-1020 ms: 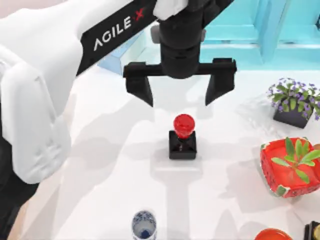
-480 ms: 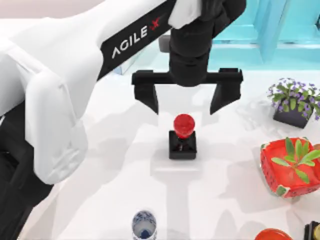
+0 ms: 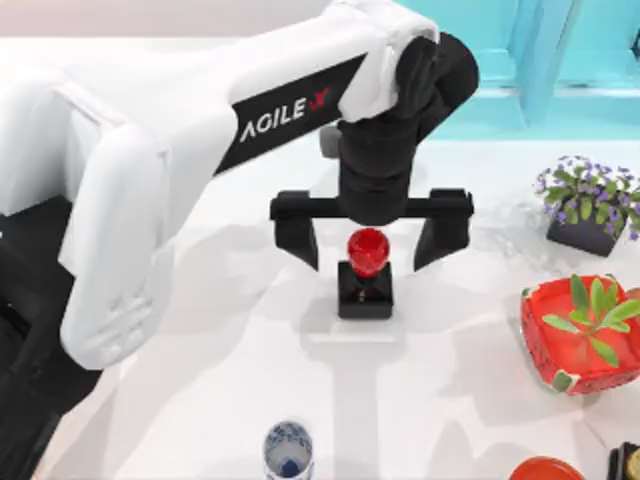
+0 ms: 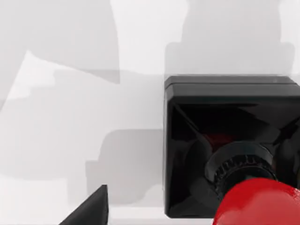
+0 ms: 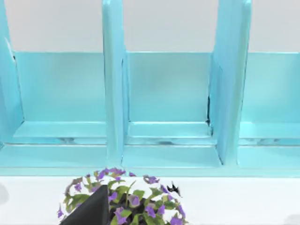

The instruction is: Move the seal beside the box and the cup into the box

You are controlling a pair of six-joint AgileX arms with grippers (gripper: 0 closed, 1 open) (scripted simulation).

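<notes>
**Two open jaws astride the seal**

My left gripper point(image 3: 371, 244) points down at frame centre, its jaws spread wide either side of the seal's point(image 3: 366, 273) red knob, touching neither side. The seal stands upright mid-counter point(image 3: 200, 420) with bare surface all round. The cup point(image 3: 288, 450) sits at the bottom edge, partly cut off. My wrist camera crops the seal point(image 4: 229, 150).

A glossy red ball tops the black square base of the seal point(image 3: 366, 272). The cup point(image 3: 288, 450) at the lower edge of the frame is white with a blue painted pattern. The left gripper point(image 3: 370, 238) is black on a white arm. A turquoise shelf point(image 3: 540, 60) fills the upper right. Purple flowers point(image 3: 590, 190) sit in a dark pot. A red watermelon-patterned bowl point(image 3: 560, 345) holds green leaves. The table point(image 3: 200, 400) is white.
</notes>
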